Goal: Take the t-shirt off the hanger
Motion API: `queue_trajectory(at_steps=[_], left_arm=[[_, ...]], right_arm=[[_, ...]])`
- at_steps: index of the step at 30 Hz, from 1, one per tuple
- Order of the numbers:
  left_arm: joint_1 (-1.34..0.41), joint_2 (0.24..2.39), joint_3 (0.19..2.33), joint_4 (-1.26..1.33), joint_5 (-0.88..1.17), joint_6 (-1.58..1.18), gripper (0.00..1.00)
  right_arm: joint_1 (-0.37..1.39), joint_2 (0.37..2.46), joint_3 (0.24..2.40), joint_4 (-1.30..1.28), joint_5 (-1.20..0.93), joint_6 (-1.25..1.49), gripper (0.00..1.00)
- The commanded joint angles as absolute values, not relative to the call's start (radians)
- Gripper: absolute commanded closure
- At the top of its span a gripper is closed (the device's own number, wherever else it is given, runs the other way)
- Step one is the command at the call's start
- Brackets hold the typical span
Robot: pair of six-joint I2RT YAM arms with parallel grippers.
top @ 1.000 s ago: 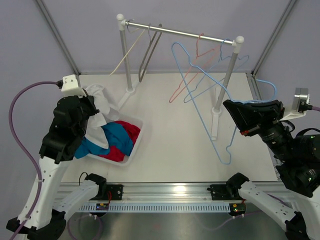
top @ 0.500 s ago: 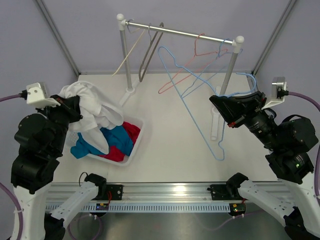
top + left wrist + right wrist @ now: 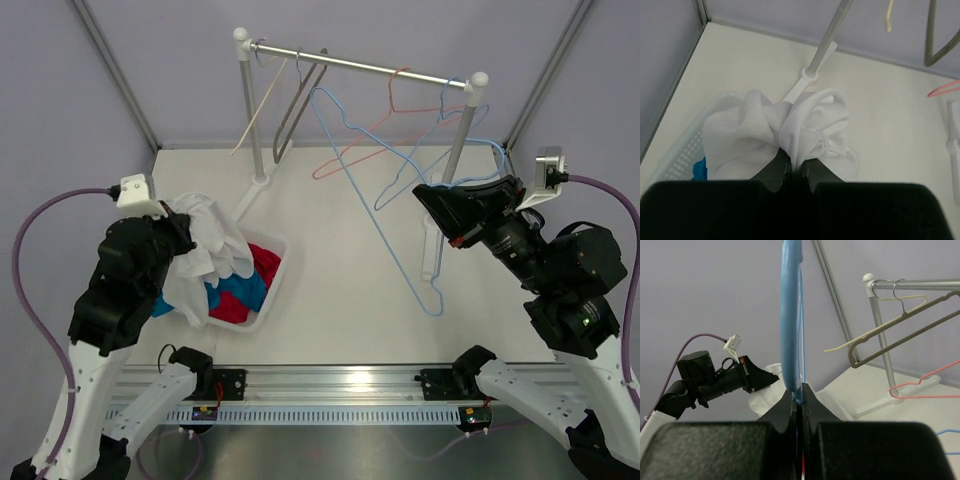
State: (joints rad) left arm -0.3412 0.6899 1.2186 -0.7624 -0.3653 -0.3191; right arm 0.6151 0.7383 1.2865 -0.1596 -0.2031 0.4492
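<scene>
A clothes rail (image 3: 360,66) on two white posts is seen at the far side of the table (image 3: 340,300). From it are hung a cream hanger (image 3: 258,110), a grey hanger (image 3: 295,110), a red hanger (image 3: 365,145) and a small blue hanger (image 3: 440,140). A large light-blue hanger (image 3: 385,230) is held near its hook by the right gripper (image 3: 799,392), whose fingers are pressed together on the wire. In the top view its frame is stretched slantwise in front of the rack, crossing the red hanger and the right post (image 3: 460,135). The white t-shirt (image 3: 205,250) is well apart from that hanger, at the left of the table. It is bunched and pinched between the fingers of the left gripper (image 3: 796,167), and it is draped down over the left part of a white basket (image 3: 268,298). Inside the basket a red garment (image 3: 265,265) and a blue garment (image 3: 245,292) are piled, partly covered by the shirt.
</scene>
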Motion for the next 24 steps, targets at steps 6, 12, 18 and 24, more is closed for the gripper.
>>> queue_trajectory(at_steps=[6, 12, 18, 24], left_arm=[[-0.322, 0.801, 1.103, -0.506, -0.417, -0.327, 1.0], [-0.307, 0.697, 0.924, -0.529, -0.348, -0.46, 1.0], [-0.307, 0.575, 0.681, -0.568, -0.301, -0.622, 0.84], [-0.31, 0.572, 0.617, -0.535, -0.247, -0.673, 0.22]], right_arm=[[0.62, 0.79, 1.287, -0.117, -0.151, 0.451, 1.0], [0.638, 0.902, 1.282, -0.121, 0.027, 0.48, 1.0], [0.736, 0.934, 1.226, -0.051, 0.244, 0.482, 1.0], [0.808, 0.991, 1.243, -0.071, 0.426, 0.479, 1.0]])
